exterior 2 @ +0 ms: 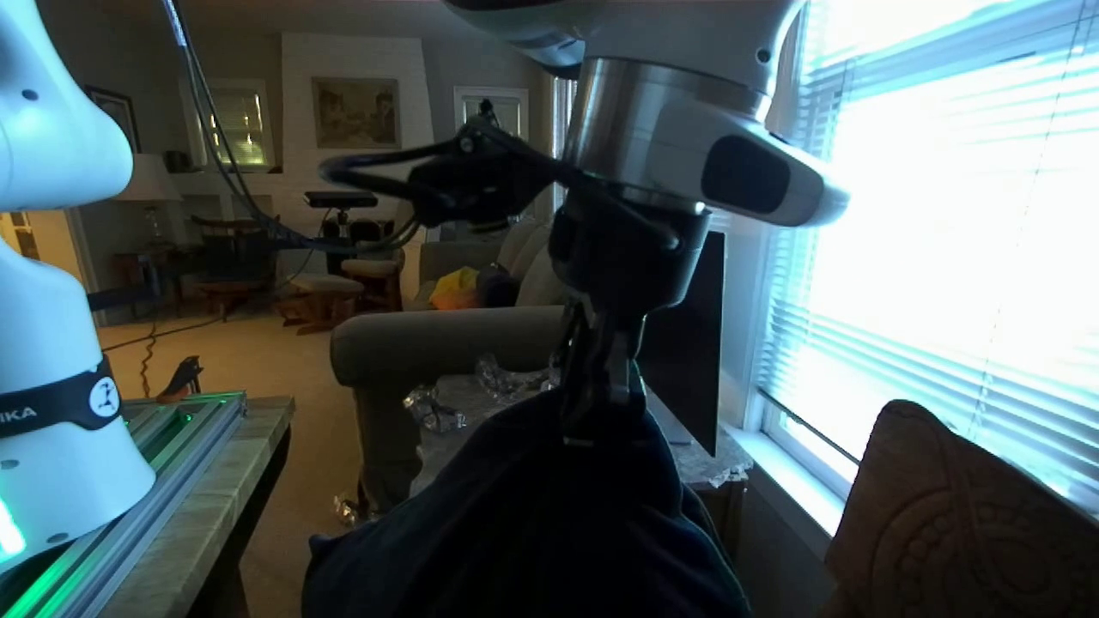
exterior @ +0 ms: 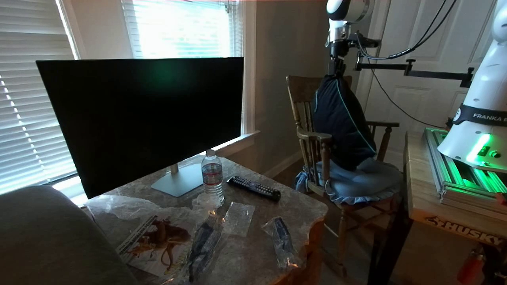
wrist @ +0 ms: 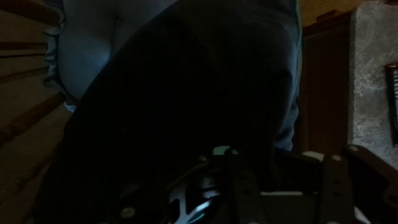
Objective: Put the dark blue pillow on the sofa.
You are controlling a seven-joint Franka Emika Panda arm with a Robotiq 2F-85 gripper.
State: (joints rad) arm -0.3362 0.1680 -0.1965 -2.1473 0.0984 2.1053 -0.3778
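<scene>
We have dk blue pillow (exterior: 344, 118) pinched in gripper (exterior 2: 601, 416) over the chair pad (exterior: 366, 181), w/ sofa (exterior 2: 455, 343) transfer & release tbd.

dark blue pillow (exterior: 342, 122) hangs pinched at top, well apart from grey sofa (exterior: 49, 237).

1. The white arm (exterior: 482, 93) stands on its base (exterior: 461, 140), where a green light (exterior: 478, 147) glows below the black Franka band (exterior: 489, 115).
2. Its rounded shoulder (exterior 2: 64, 137) bulges above that.
3. Well out from the base I see the wrist (exterior 2: 687, 39), with a metal collar (exterior 2: 631, 129) between it and the gripper (exterior 2: 592, 429).
4. That gripper points nearly straight down in both exterior views.
5. Its fingers (exterior 2: 592, 403) are clamped in a hold; in the dark wrist view I can't make out their exact gap.
6. A black fitting (exterior 2: 476, 184) juts from the wrist toward the base, cables (exterior: 402, 53) looping up from it.
</scene>
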